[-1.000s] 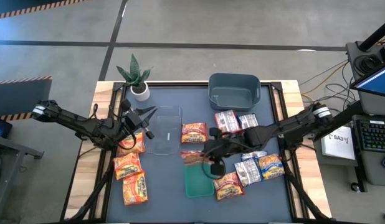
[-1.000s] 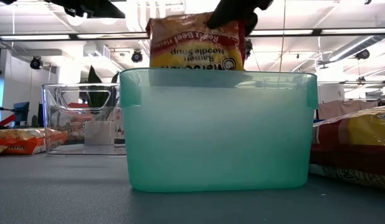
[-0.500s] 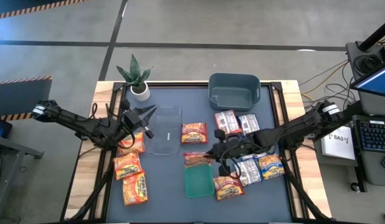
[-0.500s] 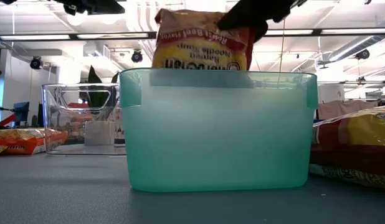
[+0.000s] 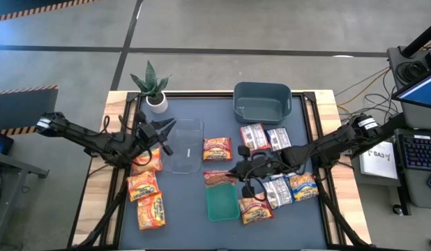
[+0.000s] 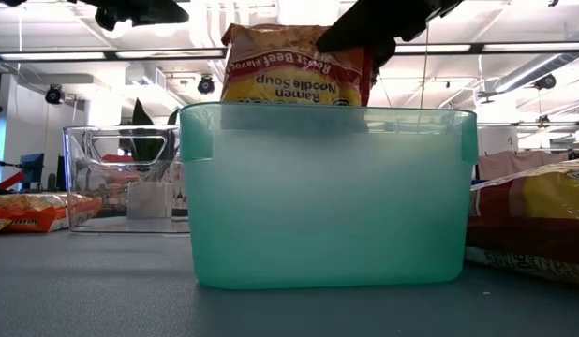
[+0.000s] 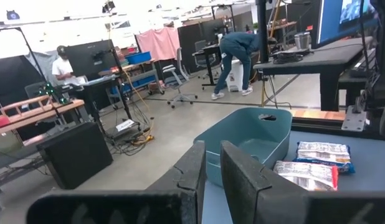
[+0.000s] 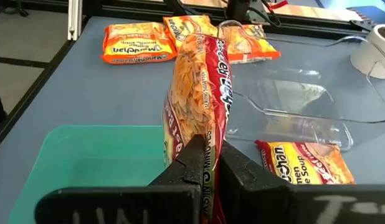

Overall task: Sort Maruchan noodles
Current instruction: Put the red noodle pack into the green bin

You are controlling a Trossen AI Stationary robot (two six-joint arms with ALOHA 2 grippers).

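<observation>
Crinkly orange plastic beef ramen packet [image 8: 195, 93] hangs pinched in the right gripper [image 8: 207, 163] over the translucent green bin [image 6: 327, 197]; left gripper's [image 7: 210, 163] fingers are closed, empty.

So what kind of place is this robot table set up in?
Most likely a robotics lab or open workshop, not a home. The left wrist view shows a bare concrete floor, desks with monitors and a person bending at a workbench. The low view shows exposed ceiling lights overhead.

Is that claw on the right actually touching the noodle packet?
Touching: in the right wrist view the right gripper fingers pinch the red ramen packet.
</observation>
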